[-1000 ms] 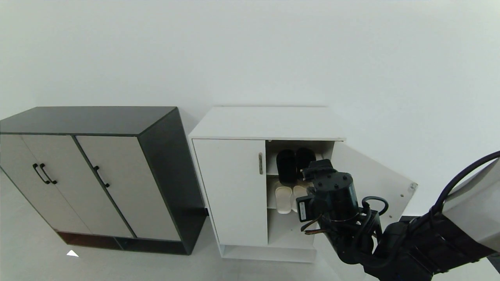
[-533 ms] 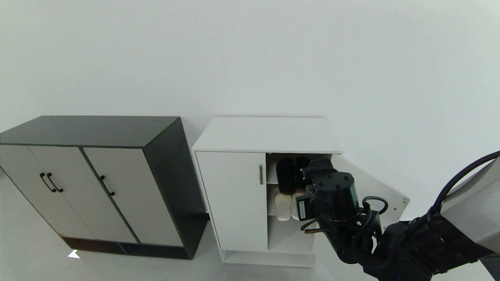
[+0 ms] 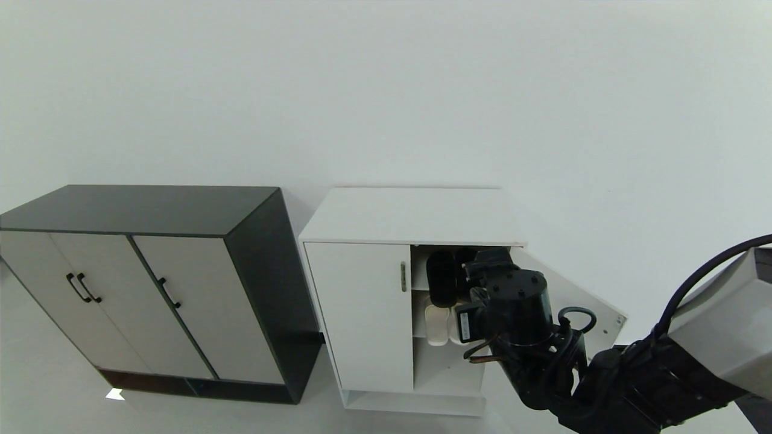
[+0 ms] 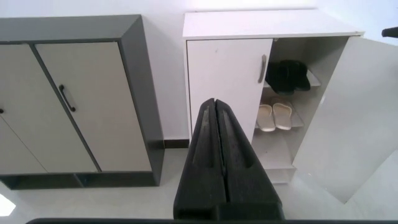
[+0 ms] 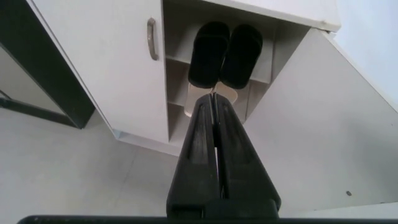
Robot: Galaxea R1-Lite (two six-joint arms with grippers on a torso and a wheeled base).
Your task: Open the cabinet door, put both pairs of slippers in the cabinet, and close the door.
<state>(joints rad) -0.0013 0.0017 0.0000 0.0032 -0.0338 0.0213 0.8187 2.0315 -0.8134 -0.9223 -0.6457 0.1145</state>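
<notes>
The white cabinet (image 3: 362, 301) stands against the wall with its right door (image 3: 567, 295) swung open and its left door shut. On the upper shelf inside lies a pair of black slippers (image 5: 224, 53); a pair of white slippers (image 4: 275, 116) lies on the shelf below. My right gripper (image 5: 213, 102) is shut and empty, held in front of the opening and pointing at the shelves, a short way out from them. My right arm (image 3: 512, 307) covers part of the opening. Farther back from both cabinets hangs my left gripper (image 4: 214, 106), shut with nothing in it.
A dark cabinet (image 3: 151, 271) with two grey doors and black handles stands just left of the white one, with a small gap between them. Bare pale floor (image 5: 74, 168) lies in front of both. The open door takes up the room to the right of the opening.
The whole head picture has shifted, with both cabinets now lower and a little smaller, so the camera moved. The slippers and the open door look unchanged.
</notes>
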